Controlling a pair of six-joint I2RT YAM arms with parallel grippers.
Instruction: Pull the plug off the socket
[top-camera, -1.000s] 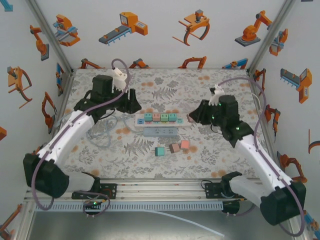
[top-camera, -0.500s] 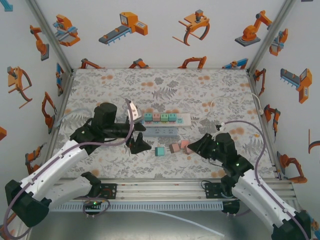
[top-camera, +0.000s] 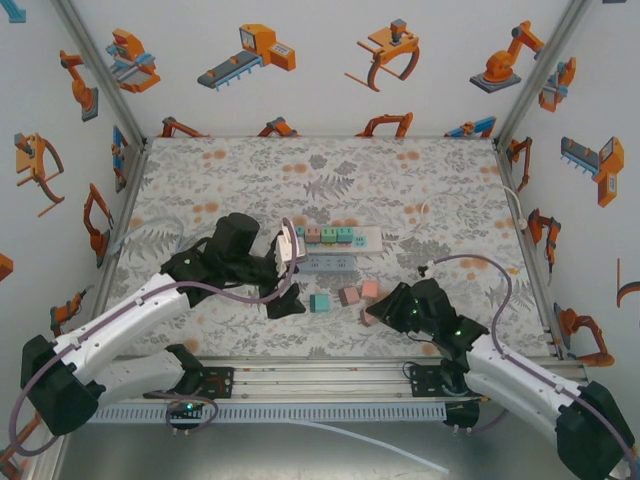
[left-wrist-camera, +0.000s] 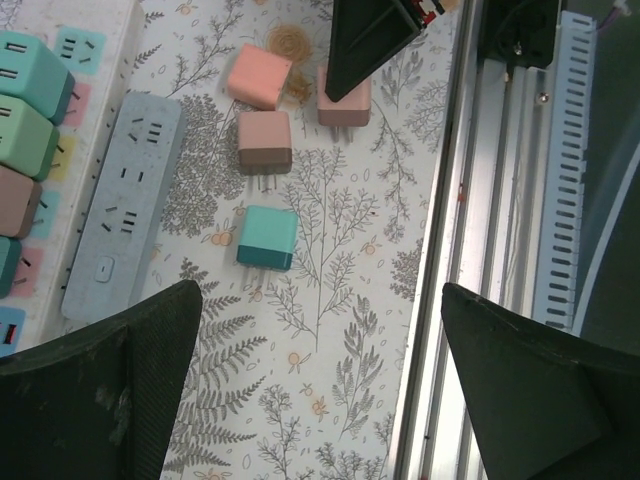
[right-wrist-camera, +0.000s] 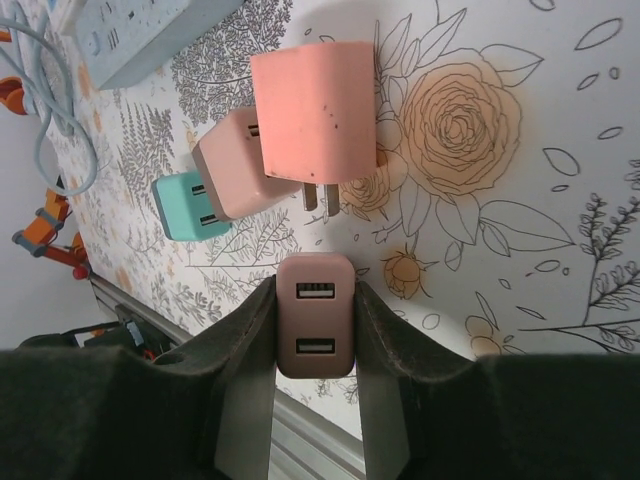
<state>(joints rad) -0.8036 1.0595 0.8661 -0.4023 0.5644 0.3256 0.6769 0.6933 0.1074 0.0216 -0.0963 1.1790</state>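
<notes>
The left tool (top-camera: 287, 276) hangs with its fingers wide apart, just on the near side of the grey socket strip (left-wrist-camera: 120, 200). To its right, three loose plugs (left-wrist-camera: 267, 238) lie on the counter (top-camera: 200, 180). Further right, the right tool (top-camera: 374, 315) is clamped on a pink plug (right-wrist-camera: 315, 330), close to the counter's near edge.

- The counter (top-camera: 420, 170) is covered by a pale cloth printed with grey ferns and orange flowers; the same print shows close up in both wrist views
- The back wall (top-camera: 320, 110), left wall (top-camera: 40, 230) and right wall (top-camera: 612, 60) are white; orange and blue drawings (top-camera: 250, 55) of machines are scattered over them
- Grey metal posts (top-camera: 98, 72) slant up from the back corners
- A silver rail (top-camera: 320, 372) runs along the counter's near edge; a white slotted strip (top-camera: 330, 412) lies just in front of it
- The light is even and soft; shadows are faint
</notes>
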